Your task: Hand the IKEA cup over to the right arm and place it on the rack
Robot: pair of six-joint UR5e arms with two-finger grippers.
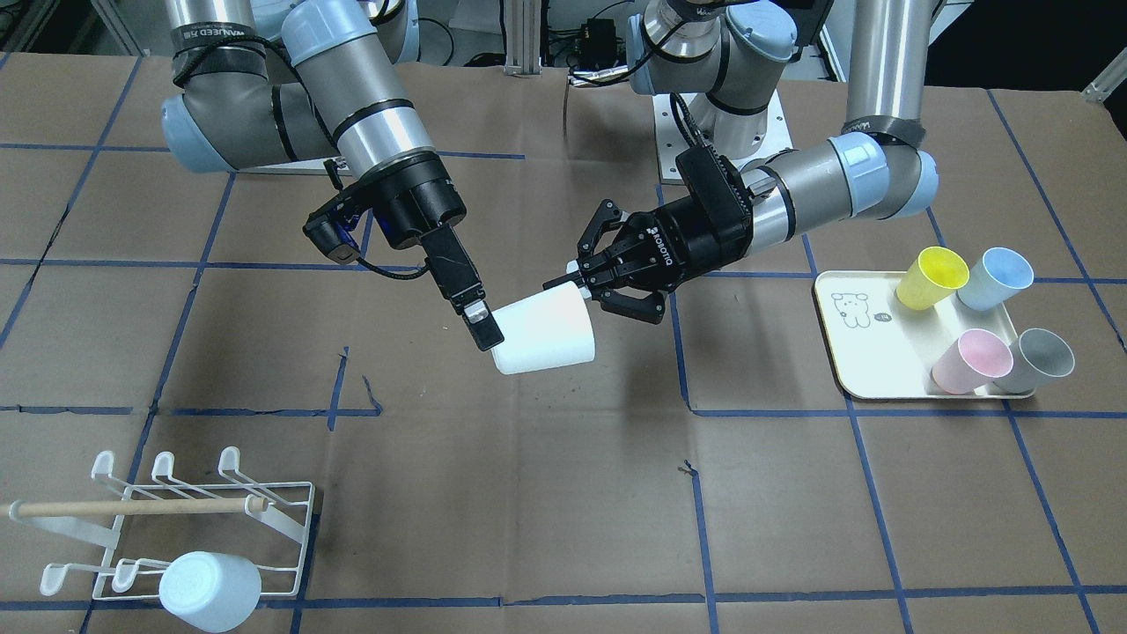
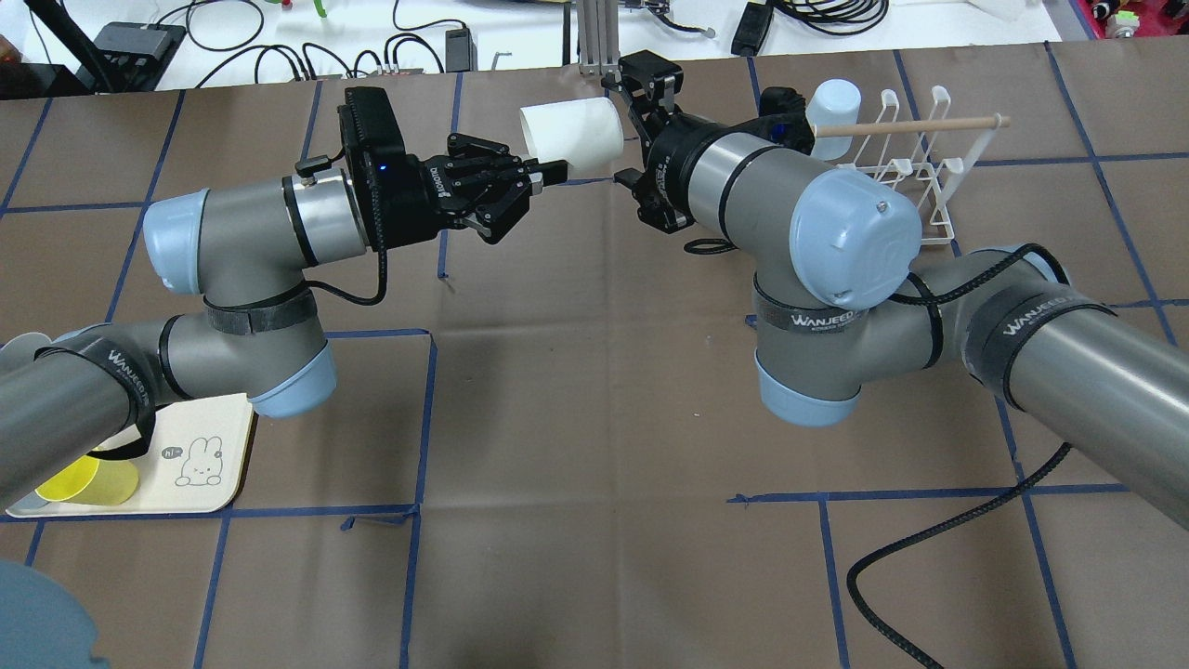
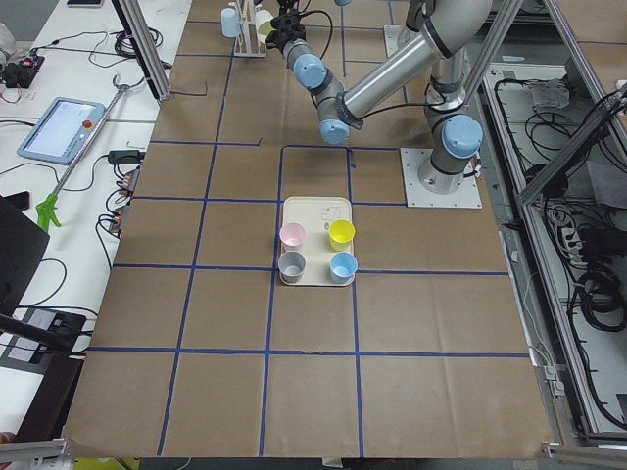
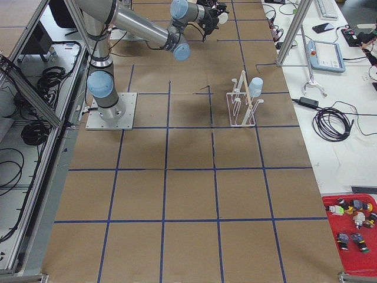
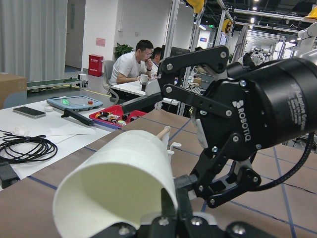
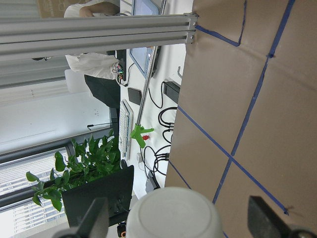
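**A:** Where is the white cup (image 1: 541, 335) sitting?

**B:** It is hanging over mid-table, lying on its side. In the front-facing view the left gripper (image 1: 577, 282) is clamping its rim wall from 2 o'clock.

**A:** And the right gripper (image 6: 178, 218)?

**B:** It is standing spread around the cup's base. Its own wrist view is showing gaps on both sides.

**A:** The rack (image 1: 282, 519)?

**B:** It is sitting at 8 o'clock of the cup, well apart, carrying 1 pale blue cup (image 1: 209, 590). The tray (image 1: 845, 352) is lying at 3 o'clock.
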